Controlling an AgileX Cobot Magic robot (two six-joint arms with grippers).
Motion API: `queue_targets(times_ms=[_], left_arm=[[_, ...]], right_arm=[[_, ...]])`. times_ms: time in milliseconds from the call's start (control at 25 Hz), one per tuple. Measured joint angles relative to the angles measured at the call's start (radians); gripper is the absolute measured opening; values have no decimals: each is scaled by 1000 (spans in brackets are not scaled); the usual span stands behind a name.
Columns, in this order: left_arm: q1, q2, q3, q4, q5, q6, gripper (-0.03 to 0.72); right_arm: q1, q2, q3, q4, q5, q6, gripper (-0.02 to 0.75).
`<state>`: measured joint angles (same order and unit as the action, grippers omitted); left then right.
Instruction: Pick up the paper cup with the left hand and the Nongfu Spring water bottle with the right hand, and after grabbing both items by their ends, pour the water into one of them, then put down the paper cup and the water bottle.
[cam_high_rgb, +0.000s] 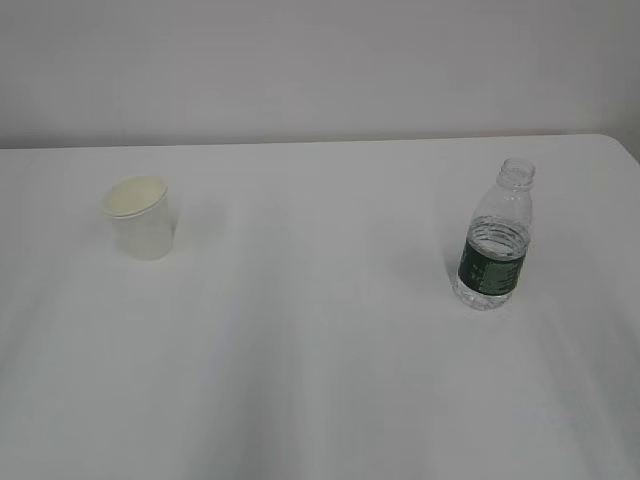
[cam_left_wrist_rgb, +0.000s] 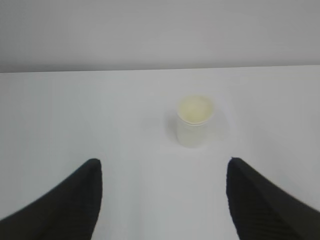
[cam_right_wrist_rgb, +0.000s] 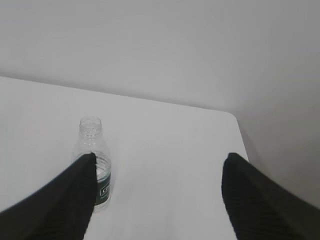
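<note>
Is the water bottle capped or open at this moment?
Open: the Nongfu Spring water bottle stands upright on the table, its threaded neck bare with no cap.

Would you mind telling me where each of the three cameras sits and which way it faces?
Exterior: in front, slanting down at the table, paper cup left, water bottle right; no robot parts.
Left wrist: behind the open left gripper, facing the paper cup; both fingers show.
Right wrist: behind the open right gripper, facing the water bottle; both fingers show.
Shared: exterior shares one object with each.
</note>
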<state>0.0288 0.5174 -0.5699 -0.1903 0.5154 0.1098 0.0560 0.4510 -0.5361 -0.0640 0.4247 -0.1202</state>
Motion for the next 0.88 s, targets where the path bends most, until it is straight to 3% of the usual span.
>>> queue_targets(times_ms=[880], left_arm=[[0, 189, 0, 45, -234, 0, 539]], right_arm=[[0, 142, 0, -3, -137, 0, 590]])
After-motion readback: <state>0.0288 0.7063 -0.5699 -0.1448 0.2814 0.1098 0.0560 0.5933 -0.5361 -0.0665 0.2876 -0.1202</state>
